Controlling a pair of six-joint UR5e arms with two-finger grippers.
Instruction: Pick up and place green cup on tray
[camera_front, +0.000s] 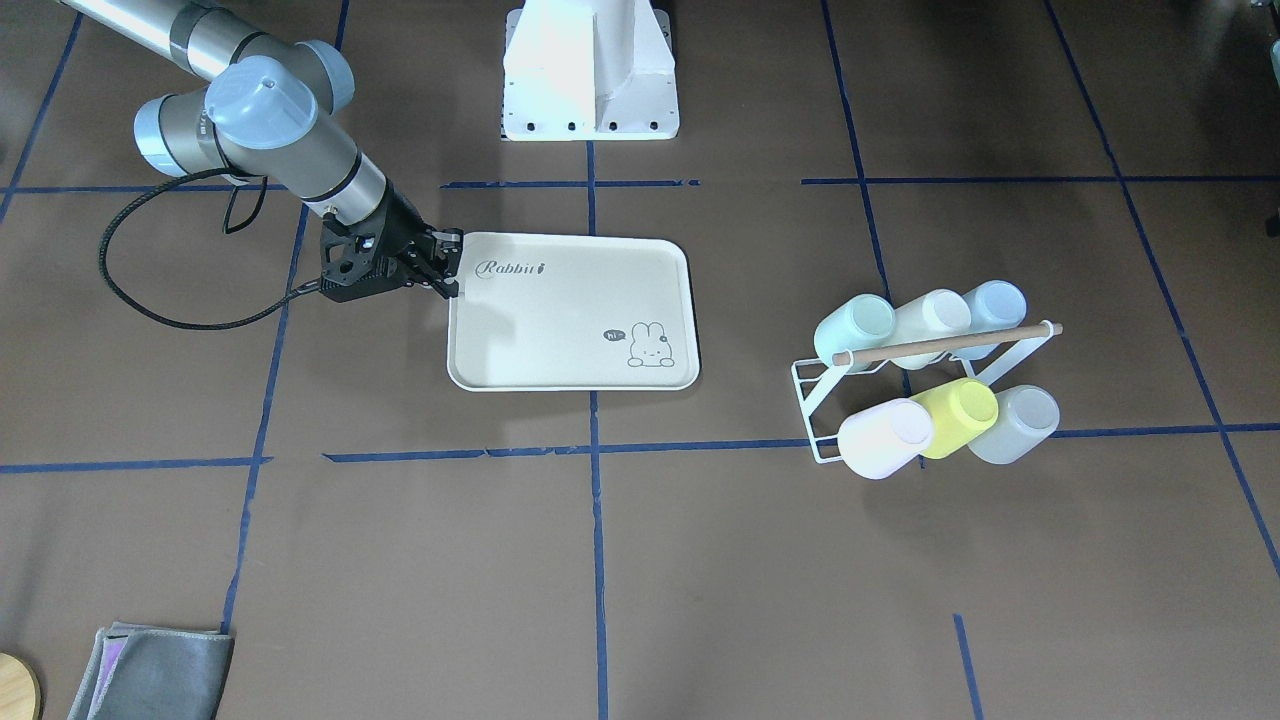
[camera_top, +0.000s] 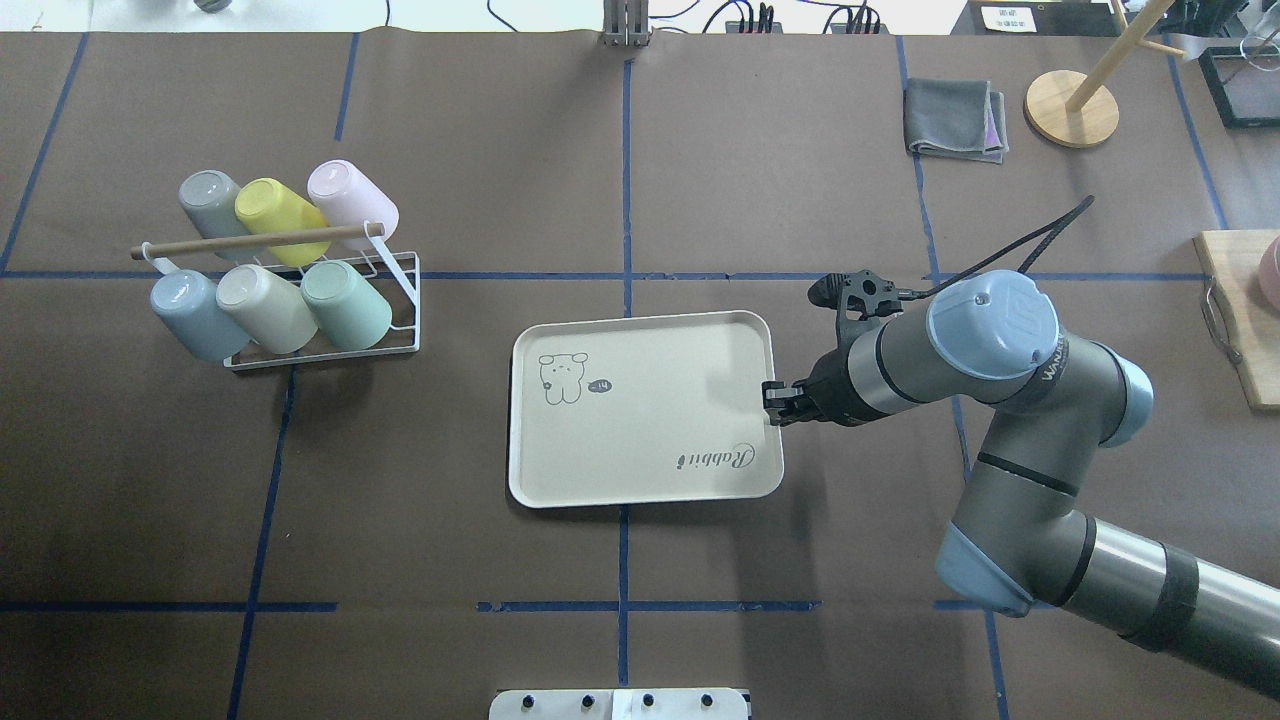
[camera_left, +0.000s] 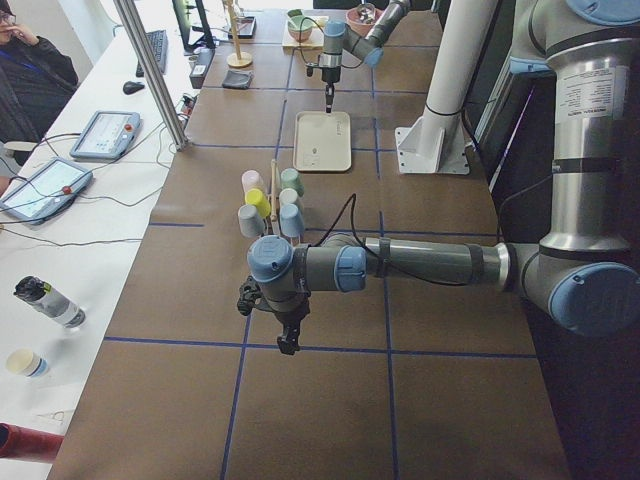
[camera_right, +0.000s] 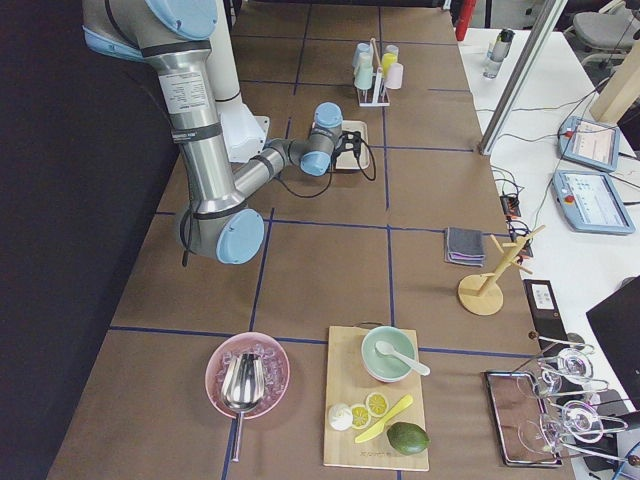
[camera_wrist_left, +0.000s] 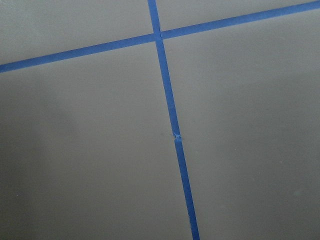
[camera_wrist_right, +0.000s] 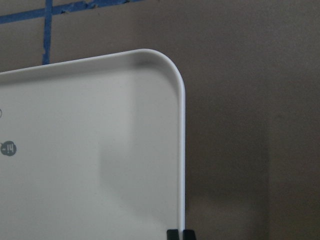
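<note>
Roughly at the middle of the worktop (camera_top: 450, 560) lies the tray (camera_top: 640, 440), flat, with one short edge facing the worktop's right end. The right pincer (camera_top: 772, 402) is at that edge. Its wrist camera cuts off all but two black fingertips (camera_wrist_right: 173, 234) at the bottom of the frame. They are drawn close together, and the tray's raised rim runs between them, so the pincer is narrowed onto the rim.

The green cup (camera_top: 345, 305) is well apart from the tray, toward the worktop's left end. It rests tilted on a wire rack (camera_top: 250, 242) with five other cups. It is in the row nearer the robot, at the end closest to the tray. Its base points outward and its mouth is hidden.

The left pincer (camera_left: 289, 342) appears only in the side view from the left end, small and dark, pointing down over bare worktop near that end. Whether it is wide or narrow cannot be told. Its wrist camera shows only brown surface and blue tape lines.
</note>
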